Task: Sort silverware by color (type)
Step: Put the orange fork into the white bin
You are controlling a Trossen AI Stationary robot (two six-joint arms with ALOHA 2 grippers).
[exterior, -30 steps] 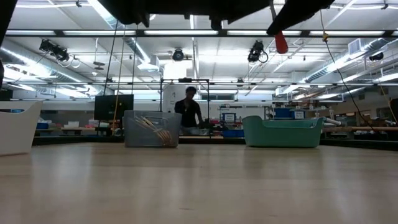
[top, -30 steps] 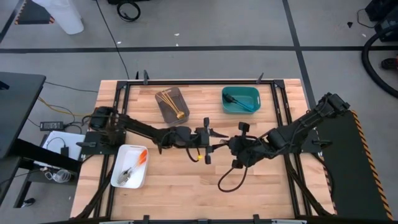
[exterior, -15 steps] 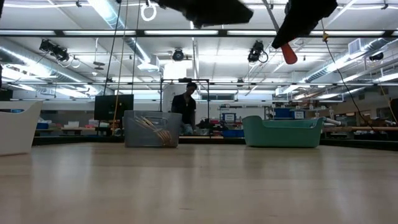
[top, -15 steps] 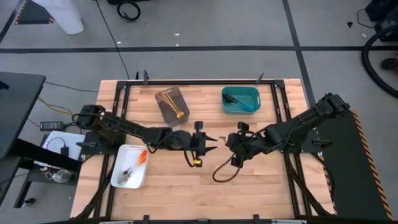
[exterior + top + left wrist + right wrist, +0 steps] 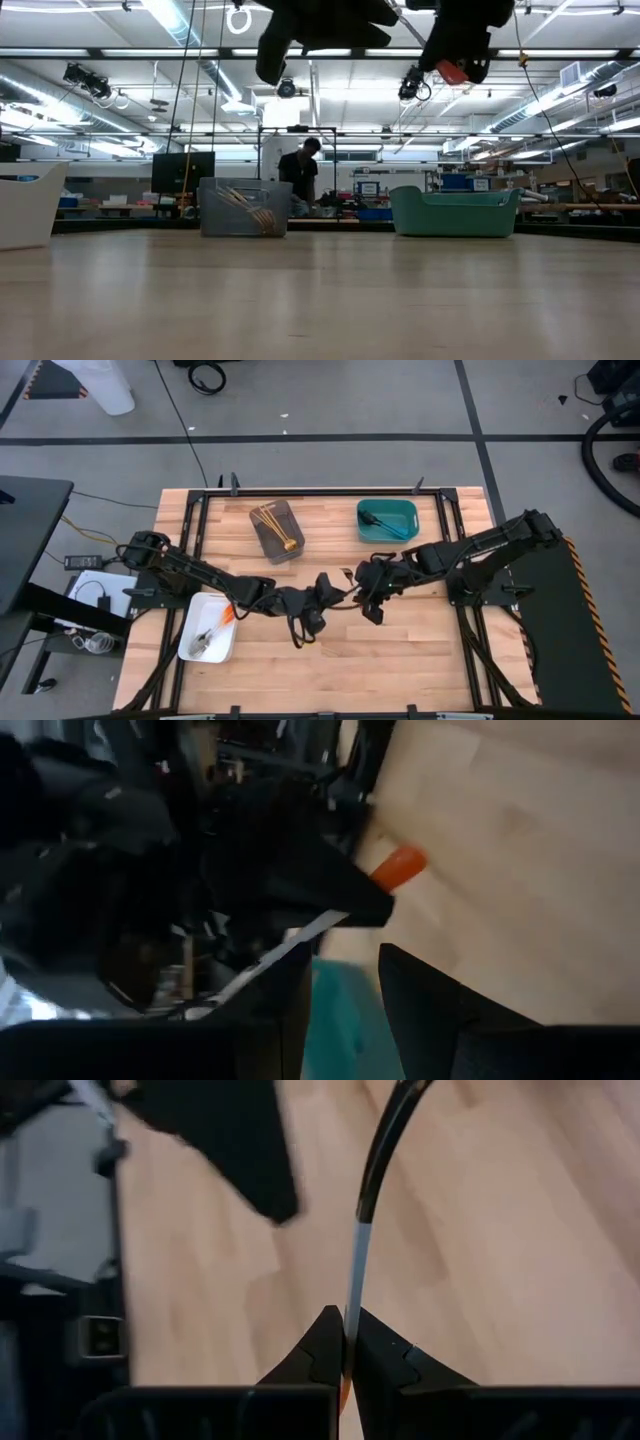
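My right gripper (image 5: pixel 343 1325) hangs above the middle of the table (image 5: pixel 330 660), shut on a fork with an orange handle (image 5: pixel 400 865) and a slim metal shaft (image 5: pixel 355 1270). In the low view the orange handle end (image 5: pixel 452 72) pokes out below that gripper, high over the table. My left gripper (image 5: pixel 345 982) hangs close beside it on its left, open, facing the fork with nothing between its fingers. In the high view the two grippers nearly meet, left (image 5: pixel 322 592) and right (image 5: pixel 368 595). My right gripper pinches the fork between its two fingertips (image 5: pixel 325 1342), where the metal shaft (image 5: pixel 350 1305) meets the orange handle. The shaft runs on past the fingertips and the orange end sticks out behind them. The fingers slant downward. The fork is lifted clear of the table.
A grey tray (image 5: pixel 277 530) with gold forks and a teal tray (image 5: pixel 387 520) with blue-handled ones stand at the far side. A white tray (image 5: pixel 209 628) with an orange-handled and dark metal forks lies near left. A person (image 5: pixel 303 175) stands in the room behind.
My right gripper has sunk slightly with the orange-handled fork, turning as it went and staying shut. My left gripper has rolled about its own axis and drawn slightly back to the left, staying open.
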